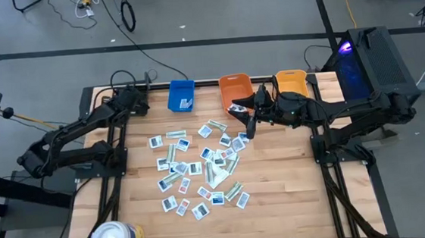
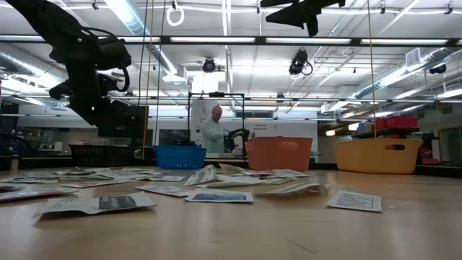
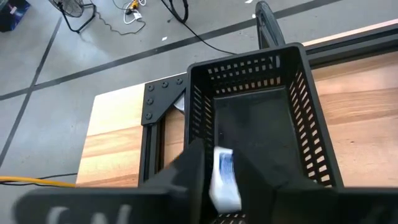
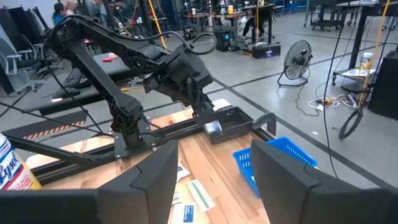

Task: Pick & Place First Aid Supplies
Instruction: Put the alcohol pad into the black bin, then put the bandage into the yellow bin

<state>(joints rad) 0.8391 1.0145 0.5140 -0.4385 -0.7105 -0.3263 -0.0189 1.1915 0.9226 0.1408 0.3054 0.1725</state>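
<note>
Releasing one packet (image 3: pixel 224 177) into the black slotted basket (image 3: pixel 311 134) is judged to be the step in hand. The packet, flat, white with blue print, stands between the fingers of the left gripper (image 3: pixel 225 186), directly above the basket's dark floor; the jaws sit narrowly apart with the packet not yet fallen clear. In the right wrist view the basket (image 4: pixel 231 127) sits at the table's far left corner beside the blue bin (image 4: pixel 277 155).

The remaining packets (image 1: pixel 201 165) lie scattered flat on the wooden table (image 1: pixel 295 204), some overlapping, thin and glossy. The next move calls for wider jaws, then a lift clear of the basket's perforated walls.

The right gripper (image 1: pixel 251 123) hangs near the orange bin (image 1: pixel 234 87), fingers apart and empty.
</note>
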